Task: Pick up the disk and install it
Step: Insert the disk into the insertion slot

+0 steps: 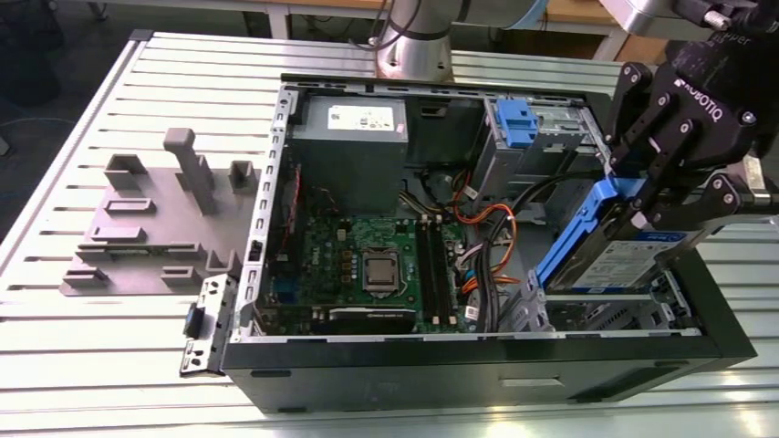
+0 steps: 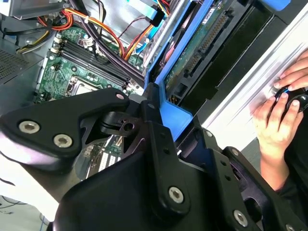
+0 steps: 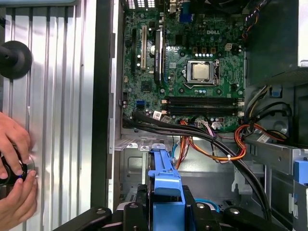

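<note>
In the exterior view my gripper (image 1: 649, 208) is shut on the disk (image 1: 618, 262), a silver drive with a blue-and-white label and a blue carrier frame. The disk hangs tilted, one end lower, over the drive bay at the front corner of the open computer case (image 1: 487, 358) on the exterior view's right. Black gripper fingers (image 2: 150, 103) clamp the blue frame (image 2: 177, 114) in the second wrist view, where the disk's green circuit side (image 2: 202, 48) faces the camera. The frame (image 3: 163, 175) also juts out from between the jaws in the first wrist view, above the metal bay.
Inside the case lie a green motherboard (image 1: 365, 255), orange and black cables (image 1: 481, 228), a grey power box (image 1: 353, 137) and a blue latch (image 1: 517, 123). A grey fixture (image 1: 159, 219) sits on the slatted table (image 1: 73, 338). A person's hands (image 3: 14, 168) rest beside the case.
</note>
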Robot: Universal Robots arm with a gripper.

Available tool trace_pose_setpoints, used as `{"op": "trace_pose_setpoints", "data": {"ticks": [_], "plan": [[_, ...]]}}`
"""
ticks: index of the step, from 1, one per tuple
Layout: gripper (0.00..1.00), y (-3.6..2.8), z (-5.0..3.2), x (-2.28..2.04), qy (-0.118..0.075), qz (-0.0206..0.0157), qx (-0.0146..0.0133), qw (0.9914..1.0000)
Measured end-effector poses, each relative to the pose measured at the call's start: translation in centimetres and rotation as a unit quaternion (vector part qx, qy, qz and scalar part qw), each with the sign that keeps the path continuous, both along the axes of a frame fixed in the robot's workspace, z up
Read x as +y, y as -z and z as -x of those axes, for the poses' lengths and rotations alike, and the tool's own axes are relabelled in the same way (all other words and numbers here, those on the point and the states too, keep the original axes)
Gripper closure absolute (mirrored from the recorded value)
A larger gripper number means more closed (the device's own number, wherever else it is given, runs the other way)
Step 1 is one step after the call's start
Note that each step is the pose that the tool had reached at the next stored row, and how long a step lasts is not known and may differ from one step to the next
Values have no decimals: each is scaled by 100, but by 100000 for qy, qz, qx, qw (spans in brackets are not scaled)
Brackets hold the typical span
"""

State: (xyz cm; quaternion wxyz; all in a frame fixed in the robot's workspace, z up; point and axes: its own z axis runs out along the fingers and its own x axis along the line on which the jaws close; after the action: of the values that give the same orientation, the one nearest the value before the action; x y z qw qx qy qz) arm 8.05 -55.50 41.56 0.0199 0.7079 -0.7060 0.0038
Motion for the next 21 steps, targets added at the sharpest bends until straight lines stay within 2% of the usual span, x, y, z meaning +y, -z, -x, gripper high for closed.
{"op": "trace_pose_setpoints", "data": {"ticks": [9, 11, 21], "plan": [[64, 44, 0, 0, 0, 1, -14, 100000], [64, 78, 0, -1, 1, 4, -16, 100000], [64, 103, 0, -1, 2, 4, -16, 100000]]}}
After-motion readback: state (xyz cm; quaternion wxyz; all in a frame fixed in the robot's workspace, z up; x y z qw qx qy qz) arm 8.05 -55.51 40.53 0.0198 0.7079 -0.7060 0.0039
